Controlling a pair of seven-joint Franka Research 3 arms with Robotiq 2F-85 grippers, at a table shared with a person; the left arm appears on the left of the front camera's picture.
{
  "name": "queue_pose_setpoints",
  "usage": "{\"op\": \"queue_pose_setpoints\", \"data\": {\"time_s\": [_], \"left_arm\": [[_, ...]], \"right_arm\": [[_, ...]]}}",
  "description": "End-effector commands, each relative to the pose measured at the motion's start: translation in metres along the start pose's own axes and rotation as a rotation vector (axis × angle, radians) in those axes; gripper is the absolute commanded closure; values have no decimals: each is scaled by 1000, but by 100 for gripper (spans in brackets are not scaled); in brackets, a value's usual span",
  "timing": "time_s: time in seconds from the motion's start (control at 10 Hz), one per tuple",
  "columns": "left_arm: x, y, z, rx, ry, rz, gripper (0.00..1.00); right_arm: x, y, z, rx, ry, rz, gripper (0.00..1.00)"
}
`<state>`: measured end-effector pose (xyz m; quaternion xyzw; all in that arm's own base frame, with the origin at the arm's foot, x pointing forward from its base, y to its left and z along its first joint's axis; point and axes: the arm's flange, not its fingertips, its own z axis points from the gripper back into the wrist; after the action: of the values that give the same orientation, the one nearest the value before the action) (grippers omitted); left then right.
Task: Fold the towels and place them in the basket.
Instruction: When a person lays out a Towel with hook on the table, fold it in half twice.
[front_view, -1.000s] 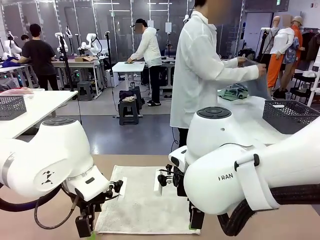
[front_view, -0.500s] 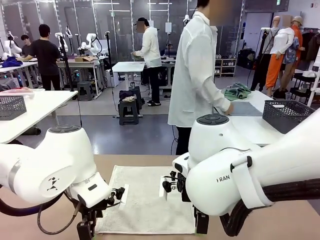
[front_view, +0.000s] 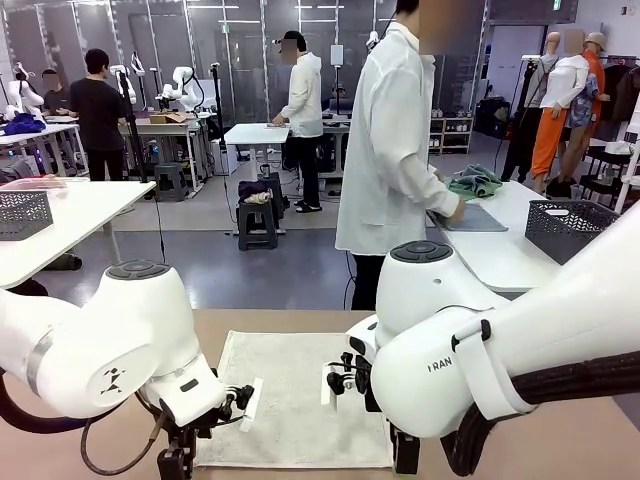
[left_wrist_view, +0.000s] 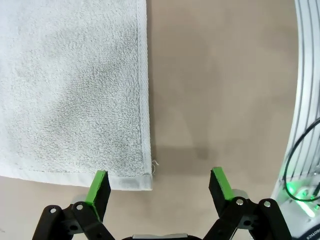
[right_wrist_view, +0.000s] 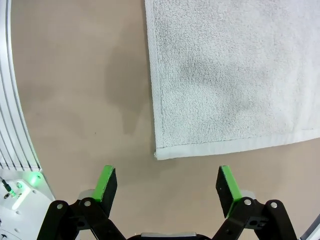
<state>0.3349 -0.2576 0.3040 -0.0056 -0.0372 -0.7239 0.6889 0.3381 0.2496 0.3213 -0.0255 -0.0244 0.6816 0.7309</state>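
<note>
The left gripper (left_wrist_view: 159, 180) points straight down at the table (left_wrist_view: 215, 75) with its jaws spread wide and nothing between them. In the left wrist view one green pad (left_wrist_view: 99, 184) sits at the hem of the off-white towel (left_wrist_view: 70, 90), and the towel's near corner lies between the two fingers. The right gripper (right_wrist_view: 166, 176) also points down, jaws just as wide and empty. The towel's other near corner lies just ahead of its fingertips, with bare table under the pads.

In the front view both forearms drop steeply from bulky bent joints, one on each side of the towel. The towel lies flat and unfolded on the brown table between them.

Beyond the table a person in a white coat stands turned towards a white side table at the right. The person's hand (front_view: 455, 210) rests on a blue-grey towel (front_view: 478, 218) spread there. A green towel (front_view: 475, 183) lies bunched just behind it, and the dark basket (front_view: 580, 228) stands further right on the same table.
</note>
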Motion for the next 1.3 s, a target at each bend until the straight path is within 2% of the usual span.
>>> {"op": "queue_pose_setpoints", "data": {"time_s": [0.0, 0.4, 1.0, 1.1, 1.2], "left_arm": [[-5, -1, -10, 24, 6, -17, 0], [-7, 1, -11, 24, 5, -21, 0], [-8, 0, -13, 26, 2, -22, 0], [-7, 0, -12, 44, 15, -25, 20], [-7, 0, -11, 61, 9, -31, 20]], "right_arm": [[-12, 5, -14, -2, -27, 18, 0], [-17, 7, -33, 5, -28, 7, 0], [-18, 7, -40, 18, -46, 15, 0], [-17, 8, -40, 15, -44, 16, 20], [-17, 8, -39, 4, -43, 18, 20]]}}
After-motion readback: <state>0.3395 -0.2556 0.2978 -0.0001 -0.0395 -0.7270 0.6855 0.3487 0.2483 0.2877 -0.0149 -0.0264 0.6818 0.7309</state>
